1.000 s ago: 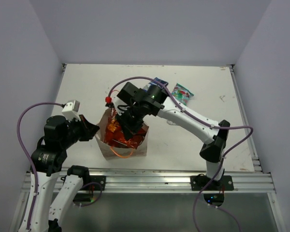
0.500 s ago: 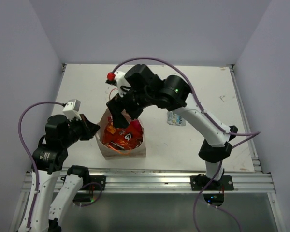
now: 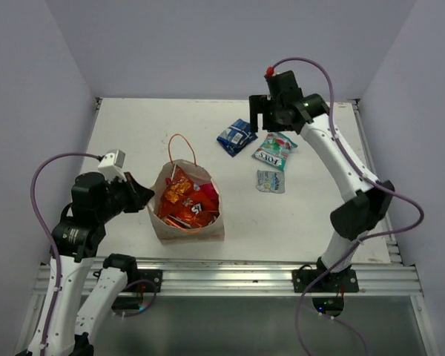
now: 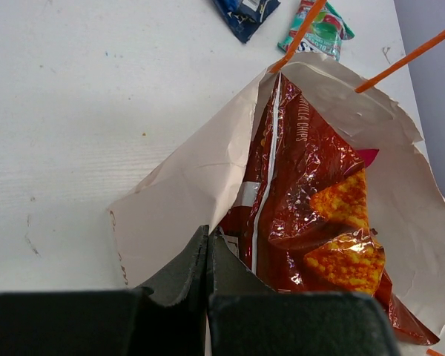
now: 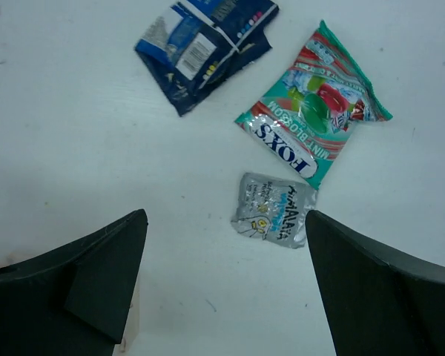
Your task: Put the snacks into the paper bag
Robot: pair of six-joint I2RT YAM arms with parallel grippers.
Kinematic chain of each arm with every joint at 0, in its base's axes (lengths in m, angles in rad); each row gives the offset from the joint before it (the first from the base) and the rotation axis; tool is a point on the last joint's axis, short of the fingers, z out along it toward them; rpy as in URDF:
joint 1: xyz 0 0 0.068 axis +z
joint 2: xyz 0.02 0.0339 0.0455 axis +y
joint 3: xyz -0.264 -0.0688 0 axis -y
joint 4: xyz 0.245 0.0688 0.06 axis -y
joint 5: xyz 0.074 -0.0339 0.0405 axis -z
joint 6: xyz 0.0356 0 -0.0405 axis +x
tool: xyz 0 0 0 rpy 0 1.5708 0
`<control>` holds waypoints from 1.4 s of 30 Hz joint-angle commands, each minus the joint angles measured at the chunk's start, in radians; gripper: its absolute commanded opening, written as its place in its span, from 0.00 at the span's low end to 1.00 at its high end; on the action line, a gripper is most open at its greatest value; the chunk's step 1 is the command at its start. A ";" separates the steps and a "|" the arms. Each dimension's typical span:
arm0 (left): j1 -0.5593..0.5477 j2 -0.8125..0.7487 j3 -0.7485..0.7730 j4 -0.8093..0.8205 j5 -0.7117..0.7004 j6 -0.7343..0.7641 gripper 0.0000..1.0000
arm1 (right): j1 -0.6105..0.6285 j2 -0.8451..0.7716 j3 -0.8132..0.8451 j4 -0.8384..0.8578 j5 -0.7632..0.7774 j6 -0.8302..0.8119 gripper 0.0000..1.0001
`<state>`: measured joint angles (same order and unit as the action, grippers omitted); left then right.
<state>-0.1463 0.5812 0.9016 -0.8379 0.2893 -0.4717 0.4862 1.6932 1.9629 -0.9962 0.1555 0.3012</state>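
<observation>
Paper bag (image 3: 167, 222) stands open, near-left of centre on the table (image 3: 133, 133), with orange-red packets (image 3: 187, 202) inside. Left gripper (image 4: 208, 248) is pressed together on the bag's left rim (paper pinched between the fingers). Right gripper (image 5: 222, 230) is spread wide and empty, hovering far right above the blue packet (image 5: 205, 48), green-white packet (image 5: 311, 111) and small silvery packet (image 5: 274, 211), all lying flat.

By the bench's near edge the bag (image 3: 196, 231) gapes upward; red packets (image 3: 187, 208) crowd its mouth, an orange handle (image 4: 300, 35) arches over the far rim, and the left gripper (image 4: 208, 239) pinches its left wall. Bare bench parts it from the blue packet (image 3: 236, 136), green packet (image 3: 275, 150) and grey packet (image 3: 271, 181)
</observation>
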 commanded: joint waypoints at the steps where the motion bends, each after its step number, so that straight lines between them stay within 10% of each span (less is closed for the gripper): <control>1: -0.001 0.019 0.019 0.011 0.011 -0.001 0.00 | -0.057 0.115 -0.048 0.115 0.073 0.056 0.91; 20: -0.001 0.026 0.052 -0.029 -0.035 -0.012 0.00 | -0.207 0.460 -0.194 0.214 0.099 0.055 0.83; 27: -0.003 0.019 0.057 -0.038 -0.036 -0.012 0.00 | -0.218 0.471 -0.256 0.240 0.072 0.038 0.52; 30: -0.002 0.014 0.059 -0.043 -0.038 -0.012 0.00 | -0.218 0.427 -0.240 0.219 0.072 0.021 0.03; 42: -0.001 0.000 0.025 -0.020 -0.019 -0.027 0.00 | 0.004 -0.019 0.101 0.017 -0.052 -0.105 0.00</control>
<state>-0.1463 0.5896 0.9257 -0.8631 0.2588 -0.4805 0.3447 1.8587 1.8584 -0.9096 0.1806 0.2630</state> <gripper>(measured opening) 0.009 0.063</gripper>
